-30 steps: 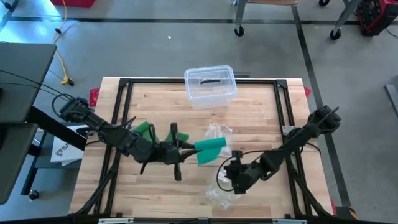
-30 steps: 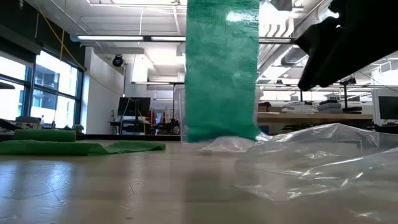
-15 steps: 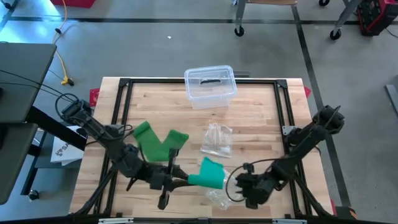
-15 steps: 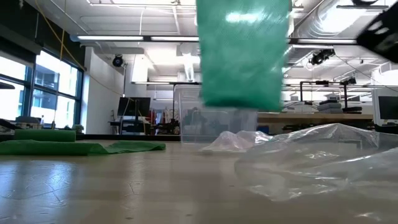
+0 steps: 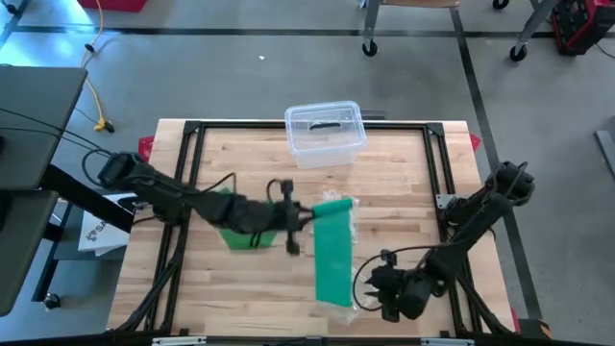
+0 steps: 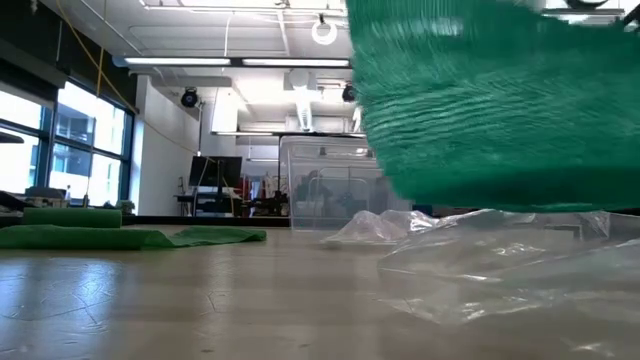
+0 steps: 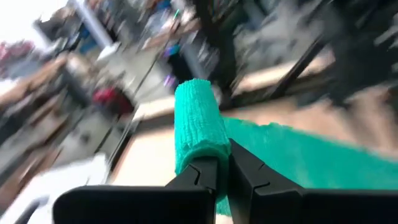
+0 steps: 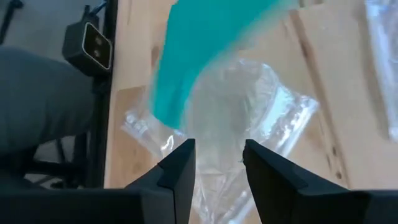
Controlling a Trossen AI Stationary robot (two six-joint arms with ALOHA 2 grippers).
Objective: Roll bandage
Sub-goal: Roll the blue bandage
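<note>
Left pincer (image 5: 296, 217) clamps a ribbed green bandage (image 5: 332, 252), its strip hanging in the air above crinkled clear plastic (image 8: 249, 118); right pincer (image 8: 216, 163) hovers part open beside it above the plank worktop (image 5: 404, 173).

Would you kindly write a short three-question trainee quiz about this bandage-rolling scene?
1. True or false: the left hand grips the rolled end of the green elastic bandage.
2. What lies under the right hand? A crumpled clear plastic wrapper; B scissors; C a cup.
3. Fill in: the clear lidded plastic box stands at the table's ____ edge.

Key: 1 true; 2 A; 3 far.
</note>
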